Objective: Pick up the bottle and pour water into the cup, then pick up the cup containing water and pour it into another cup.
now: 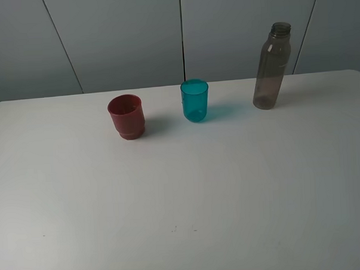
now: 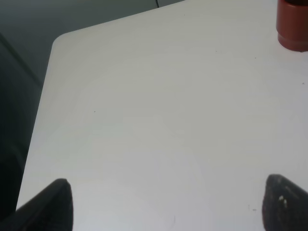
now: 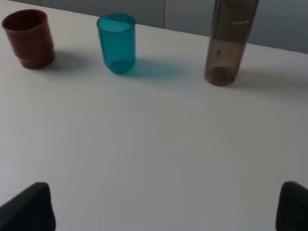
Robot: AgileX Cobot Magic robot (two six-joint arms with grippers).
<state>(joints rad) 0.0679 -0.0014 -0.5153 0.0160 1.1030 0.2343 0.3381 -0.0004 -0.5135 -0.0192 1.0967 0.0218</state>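
Right pincer [image 3: 166, 207], jaws spread wide and empty, faced the upright smoky bottle [image 3: 230, 43] ahead across the table [image 3: 154, 144], nearer it than the left.

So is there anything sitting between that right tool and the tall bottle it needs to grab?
Nothing visible does. In the right wrist view the right tool is open, with only bare white table between it and the bottle. The teal cup and the red cup stand off to one side.
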